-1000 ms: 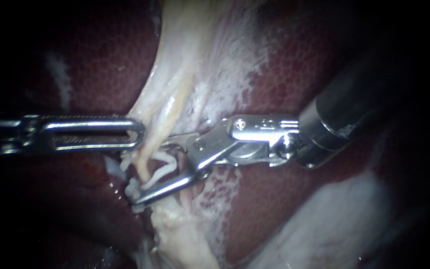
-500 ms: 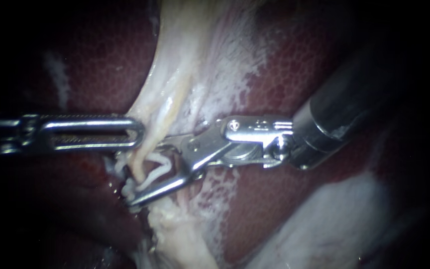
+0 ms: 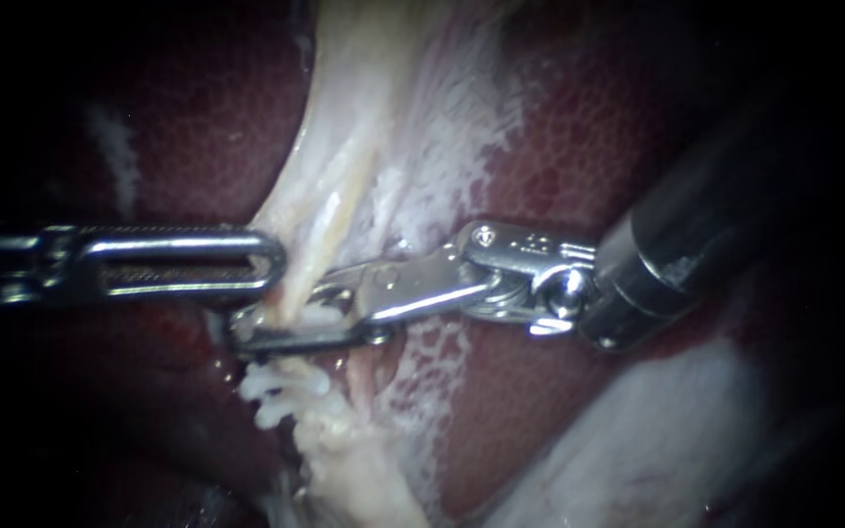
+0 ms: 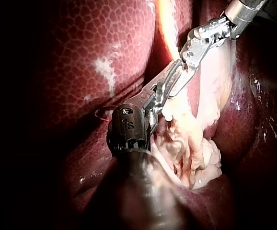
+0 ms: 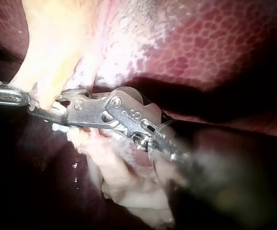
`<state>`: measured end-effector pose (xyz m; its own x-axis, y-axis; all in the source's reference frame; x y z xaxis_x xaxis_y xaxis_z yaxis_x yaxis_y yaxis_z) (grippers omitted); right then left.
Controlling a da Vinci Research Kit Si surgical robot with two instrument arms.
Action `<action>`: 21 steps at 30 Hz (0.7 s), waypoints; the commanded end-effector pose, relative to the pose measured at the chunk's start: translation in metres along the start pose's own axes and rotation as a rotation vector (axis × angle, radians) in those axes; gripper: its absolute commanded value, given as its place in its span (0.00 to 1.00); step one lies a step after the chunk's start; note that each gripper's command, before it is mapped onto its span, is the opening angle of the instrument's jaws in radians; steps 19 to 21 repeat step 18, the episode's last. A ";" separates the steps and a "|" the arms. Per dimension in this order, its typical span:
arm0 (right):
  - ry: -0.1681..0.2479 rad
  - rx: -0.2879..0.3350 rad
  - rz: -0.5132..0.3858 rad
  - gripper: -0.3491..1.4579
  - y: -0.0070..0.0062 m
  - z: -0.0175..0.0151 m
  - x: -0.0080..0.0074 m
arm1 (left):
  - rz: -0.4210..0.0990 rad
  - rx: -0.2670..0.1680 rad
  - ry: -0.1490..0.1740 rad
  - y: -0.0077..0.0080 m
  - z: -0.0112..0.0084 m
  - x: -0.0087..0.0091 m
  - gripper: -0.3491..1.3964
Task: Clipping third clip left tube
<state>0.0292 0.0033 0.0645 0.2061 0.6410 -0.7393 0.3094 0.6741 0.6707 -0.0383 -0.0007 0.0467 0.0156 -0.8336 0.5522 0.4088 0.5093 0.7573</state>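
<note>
the right instrument comes in from the right with its jaws closed on the tube, pinching it just under the tip of the left instrument, whose slotted jaws lie together on the edge of the pale tissue. the tube runs down from that tissue, through the right jaws, to curled white strands just below them. behind it all lies the red liver.
</note>
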 end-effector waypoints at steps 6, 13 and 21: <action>0.000 0.001 -0.001 0.00 -0.0001 0.0001 -0.0001 | 0.000 0.001 0.000 0.0000 0.0000 0.0000 0.00; 0.000 0.002 -0.001 0.00 -0.0001 0.0001 -0.0002 | 0.000 0.001 0.000 0.0001 0.0000 0.0000 0.00; 0.000 0.002 -0.001 0.00 -0.0001 0.0000 -0.0002 | 0.000 0.001 0.000 0.0001 0.0001 0.0000 0.00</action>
